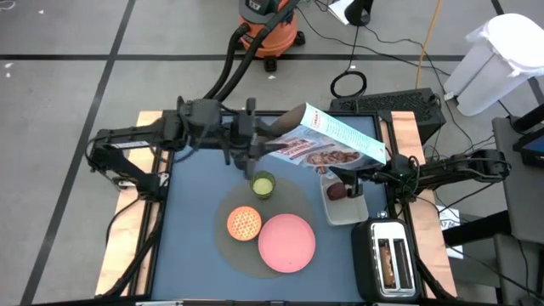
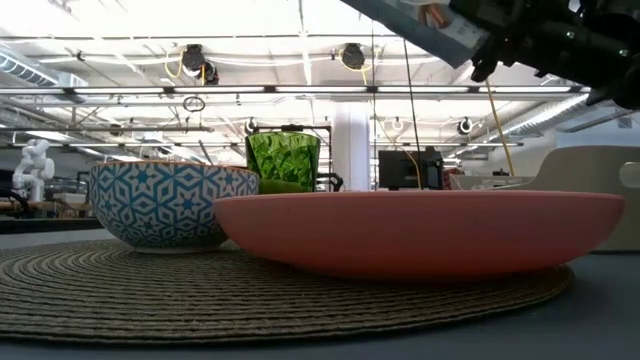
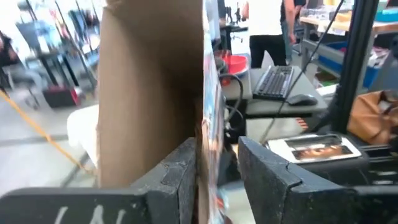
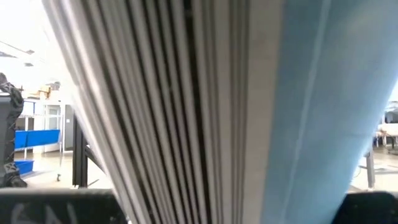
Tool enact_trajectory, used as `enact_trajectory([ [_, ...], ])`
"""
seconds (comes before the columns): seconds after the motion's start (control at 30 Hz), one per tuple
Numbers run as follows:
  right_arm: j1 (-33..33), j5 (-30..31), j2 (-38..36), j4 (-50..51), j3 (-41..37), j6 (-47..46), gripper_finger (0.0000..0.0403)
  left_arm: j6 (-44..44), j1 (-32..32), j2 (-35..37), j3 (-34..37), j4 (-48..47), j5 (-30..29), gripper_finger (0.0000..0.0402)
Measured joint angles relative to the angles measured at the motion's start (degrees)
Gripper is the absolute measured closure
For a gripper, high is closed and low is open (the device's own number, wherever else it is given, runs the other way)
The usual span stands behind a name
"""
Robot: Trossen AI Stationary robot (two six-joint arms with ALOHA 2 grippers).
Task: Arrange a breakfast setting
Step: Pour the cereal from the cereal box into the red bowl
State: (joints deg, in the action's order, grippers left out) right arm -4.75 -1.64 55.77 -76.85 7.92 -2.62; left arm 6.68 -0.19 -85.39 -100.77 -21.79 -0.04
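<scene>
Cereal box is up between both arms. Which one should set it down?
Probably right. The left gripper is part open around the cereal box's edge, near open table. The right gripper hangs over the tub, gripping the box.

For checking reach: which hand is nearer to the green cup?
Left. The left hand hangs just behind the cup, part open at the cereal box; the right hand is farther, beside the tub.

The blue table (image 1: 191,221) carries the round grey mat (image 1: 223,242), clear tub (image 1: 347,209) and black toaster (image 1: 388,259).
</scene>
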Motion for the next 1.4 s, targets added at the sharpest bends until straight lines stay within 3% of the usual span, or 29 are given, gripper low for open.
enact_trajectory([
  [0.23, -0.01, -0.27, 0.00, 3.82, 0.00, -1.23, 0.0242, -8.90, -0.05, 7.93, 0.00, -20.36, -0.03, 0.0277],
  [0.4, -0.04, -6.07, 0.00, 4.52, 0.00, -1.40, 0.0242, -11.56, -2.79, 13.48, 1.41, -30.28, -1.04, 0.0277],
  [0.5, 0.00, -7.70, -0.17, 5.20, 0.00, -2.02, 0.0243, -10.86, -5.48, 18.13, 6.89, -27.77, -4.38, 0.0277],
  [0.63, -0.04, -10.68, -0.52, 6.28, 0.00, -4.51, 0.0243, -12.15, -8.00, 25.89, 20.19, -20.05, -9.39, 0.0277],
  [0.77, 0.02, -15.26, -0.98, 6.97, 0.00, -7.61, 0.0243, -15.64, -8.68, 33.56, 34.78, -11.29, -10.17, 0.0277],
  [0.93, 0.00, -15.34, -2.32, 9.58, 0.00, -9.17, 0.0243, -23.45, -8.55, 41.13, 48.41, -6.60, -11.56, 0.0277],
  [1.13, 0.00, -15.42, -5.82, 13.84, 0.01, -9.19, 0.0243, -34.22, -8.52, 46.13, 58.49, -6.38, -14.04, 0.0277],
  [1.4, -0.02, -17.20, -10.23, 20.73, 0.00, -13.03, 0.0243, -38.08, -8.52, 47.26, 67.93, -1.08, -15.94, 0.0277],
])
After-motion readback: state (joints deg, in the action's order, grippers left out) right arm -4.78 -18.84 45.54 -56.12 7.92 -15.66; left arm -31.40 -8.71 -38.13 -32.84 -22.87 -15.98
